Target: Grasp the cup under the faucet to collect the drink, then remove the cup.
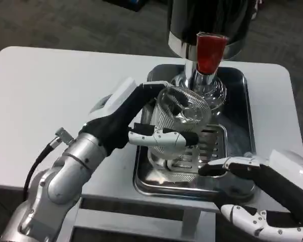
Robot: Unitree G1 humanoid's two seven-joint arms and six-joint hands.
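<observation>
Your left hand (pixel 141 121) has its fingers wrapped around the cup (pixel 179 123), a clear ribbed one, so that's a proper grip on it. The cup is tilted a bit, mouth leaning away from you, and it sits right below the faucet (pixel 208 75), just in front of the chrome spout with the red handle (pixel 210 50) above it. Under the cup is the slotted drip grate (pixel 204 151), which lies in the metal tray (pixel 156 184); can't tell if the cup's bottom is touching the grate or hanging just over it.

Your right hand (pixel 252 194) is near the tray's front corner, on the opposite side of the cup from your left hand. Its fingers are spread apart, with nothing in them; one dark fingertip (pixel 207 170) points in toward the grate and is held well above the tray. The tray sits on the white surface (pixel 50 91), with the big dark drink dispenser (pixel 209 20) standing at its far end, behind the cup.
</observation>
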